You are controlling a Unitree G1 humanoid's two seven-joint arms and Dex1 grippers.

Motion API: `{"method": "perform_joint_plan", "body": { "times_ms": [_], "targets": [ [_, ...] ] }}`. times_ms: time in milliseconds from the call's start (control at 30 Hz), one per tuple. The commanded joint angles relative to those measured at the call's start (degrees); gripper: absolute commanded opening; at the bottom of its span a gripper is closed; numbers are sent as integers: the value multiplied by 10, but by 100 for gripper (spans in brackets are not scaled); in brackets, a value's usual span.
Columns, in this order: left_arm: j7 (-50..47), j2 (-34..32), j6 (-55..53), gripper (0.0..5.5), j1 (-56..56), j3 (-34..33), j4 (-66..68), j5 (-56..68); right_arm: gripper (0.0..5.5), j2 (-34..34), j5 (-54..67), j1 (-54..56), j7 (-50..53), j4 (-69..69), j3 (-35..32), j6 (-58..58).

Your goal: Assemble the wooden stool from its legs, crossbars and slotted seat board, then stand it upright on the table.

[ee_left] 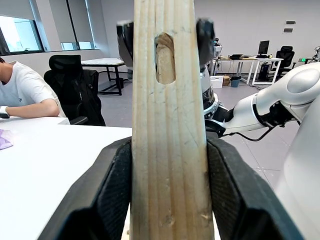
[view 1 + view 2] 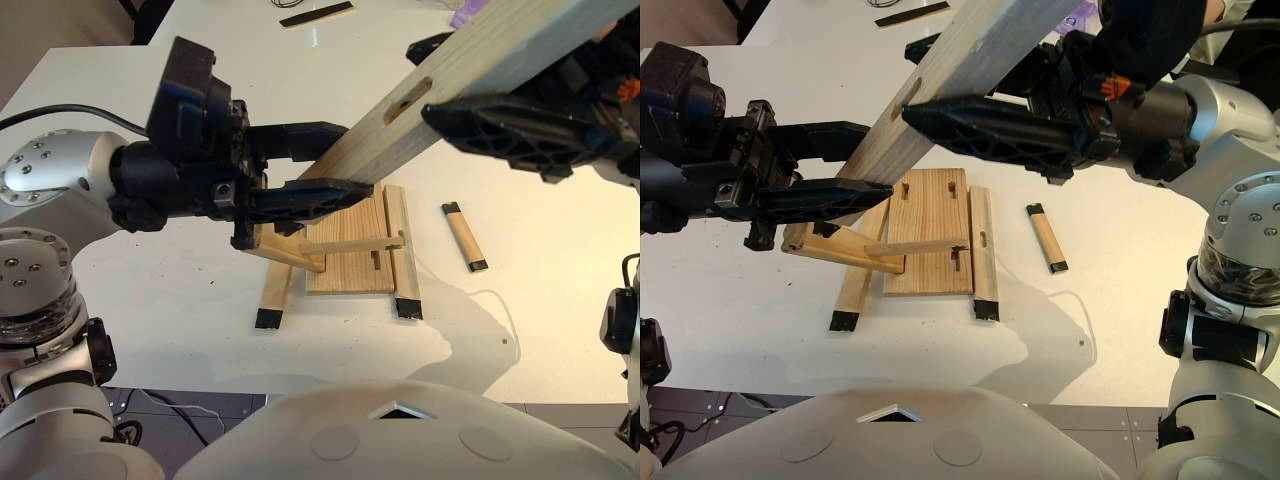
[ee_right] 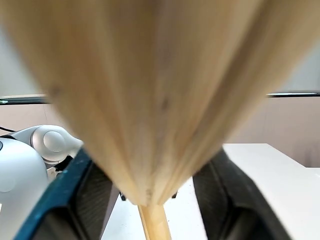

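Note:
A long wooden leg with a slot hangs slanted above the table, held at its lower end. My left gripper is shut on its lower end, its fingers pressing both sides. My right gripper is closing on it higher up, just past the slot. Below lies the slotted seat board, flat, with one black-tipped leg along its right side and another along its left. A thin crossbar rests across the board. A thicker wooden piece lies tilted at its left.
A short crossbar with black ends lies to the right of the board. A black strip and a purple object sit at the far side. The white table has free room at left and front.

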State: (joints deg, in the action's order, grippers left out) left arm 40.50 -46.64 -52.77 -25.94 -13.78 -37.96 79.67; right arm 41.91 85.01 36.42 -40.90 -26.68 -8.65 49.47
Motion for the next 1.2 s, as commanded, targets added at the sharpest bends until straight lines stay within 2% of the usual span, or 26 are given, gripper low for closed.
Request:
{"method": "perform_joint_plan", "body": {
  "times_ms": [33,233,467,500,667,800,900,1000,1200],
  "targets": [
    [-7,-5,9,202,-12,14,-1,2,205,15,-9,22,2,-1,1,13],
    [-30,1,23,202,-31,13,22,5,205,34,-41,-32,-13,-29,-8,8],
    [-70,9,24,202,-39,7,44,23,206,27,-51,-33,-8,-15,-4,-11],
    [-70,13,28,239,-42,8,44,23,206,26,-51,-31,-6,-11,-6,-15],
    [-122,36,48,322,-69,17,64,17,203,14,-71,-16,16,7,-18,-31],
    [-112,34,50,325,-65,16,92,-1,203,48,-160,-9,-22,40,-27,-57],
    [-114,31,65,325,-54,10,125,-59,203,96,-257,-49,-88,66,-29,-97],
    [-101,15,98,325,-23,16,161,-159,203,114,-308,-117,-149,89,-32,-124],
    [12,-36,235,325,118,64,239,-389,203,117,-411,-255,-241,57,4,-205]
  ]
}}
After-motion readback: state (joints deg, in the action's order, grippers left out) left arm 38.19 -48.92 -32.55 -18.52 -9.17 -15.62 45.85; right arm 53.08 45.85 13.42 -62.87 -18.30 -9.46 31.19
